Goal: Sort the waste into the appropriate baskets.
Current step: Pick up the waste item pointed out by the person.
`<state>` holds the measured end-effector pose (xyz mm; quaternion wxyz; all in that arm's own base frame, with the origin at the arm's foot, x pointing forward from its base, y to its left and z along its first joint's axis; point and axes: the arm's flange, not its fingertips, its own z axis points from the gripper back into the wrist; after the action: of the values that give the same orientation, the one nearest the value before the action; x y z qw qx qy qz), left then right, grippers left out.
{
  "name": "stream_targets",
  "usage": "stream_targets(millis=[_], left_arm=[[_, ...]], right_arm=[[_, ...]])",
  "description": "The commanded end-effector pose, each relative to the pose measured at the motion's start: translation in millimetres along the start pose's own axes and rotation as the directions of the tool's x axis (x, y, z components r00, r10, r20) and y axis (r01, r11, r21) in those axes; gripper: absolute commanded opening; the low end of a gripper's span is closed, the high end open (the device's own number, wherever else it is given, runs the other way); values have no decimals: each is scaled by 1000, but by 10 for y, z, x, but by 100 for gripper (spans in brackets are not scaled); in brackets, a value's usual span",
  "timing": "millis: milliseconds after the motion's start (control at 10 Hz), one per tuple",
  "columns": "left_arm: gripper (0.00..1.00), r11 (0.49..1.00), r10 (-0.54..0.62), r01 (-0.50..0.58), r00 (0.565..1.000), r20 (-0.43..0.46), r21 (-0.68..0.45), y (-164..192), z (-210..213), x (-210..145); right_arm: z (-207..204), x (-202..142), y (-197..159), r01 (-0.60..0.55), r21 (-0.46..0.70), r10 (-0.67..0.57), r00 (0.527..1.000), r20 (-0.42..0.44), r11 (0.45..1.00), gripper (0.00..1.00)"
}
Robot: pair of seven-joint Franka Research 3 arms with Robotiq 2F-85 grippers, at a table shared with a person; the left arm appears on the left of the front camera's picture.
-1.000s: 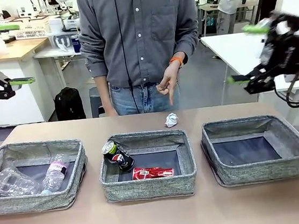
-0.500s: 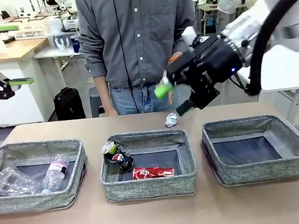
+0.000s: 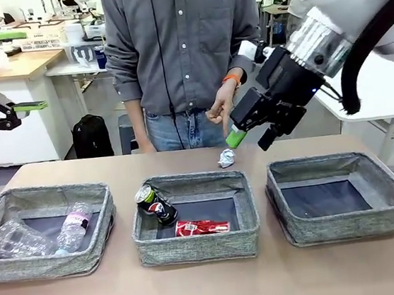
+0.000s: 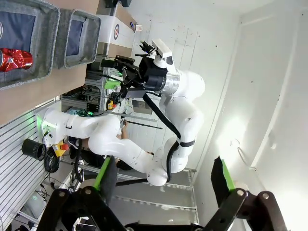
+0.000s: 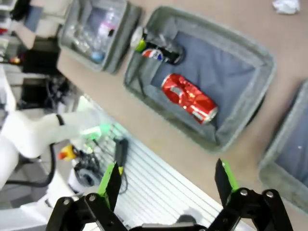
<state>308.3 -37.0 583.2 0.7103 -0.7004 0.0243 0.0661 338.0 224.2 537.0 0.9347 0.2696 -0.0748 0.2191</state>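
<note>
A crumpled paper ball lies on the table behind the middle basket, and a person's hand points down at it. My right gripper hangs open high above and right of the ball, touching nothing. In the right wrist view the open right gripper looks down on the middle basket, the red can, the dark green-topped can and the paper ball. The left basket holds clear plastic bottles. High at the far left, my left gripper is open and empty.
The right basket has a bare dark bottom. The dark can leans in the middle basket's left corner beside the red can. The person stands at the table's far edge. The left wrist view shows its open gripper facing away from the table.
My right arm swung in from the far right to the middle and came down partway, still well above the table. The left arm stayed still. The person's hand keeps pointing.
</note>
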Motion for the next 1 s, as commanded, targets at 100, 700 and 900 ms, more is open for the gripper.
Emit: stream_targets(millis=[100, 700, 900], left_arm=[[100, 1000, 1, -1, 1000, -11, 3, -17, 22, -22], [100, 1000, 1, -1, 1000, -11, 3, -17, 22, -22], [100, 1000, 1, -1, 1000, -11, 3, -17, 22, -22]], right_arm=[[-121, 213, 115, 0, -419, -20, 999, -43, 908, 100], [-1040, 1637, -583, 264, -592, -190, 964, 185, 762, 100], [-1169, 1757, -727, 342, -487, -209, 928, 307, 803, 100]])
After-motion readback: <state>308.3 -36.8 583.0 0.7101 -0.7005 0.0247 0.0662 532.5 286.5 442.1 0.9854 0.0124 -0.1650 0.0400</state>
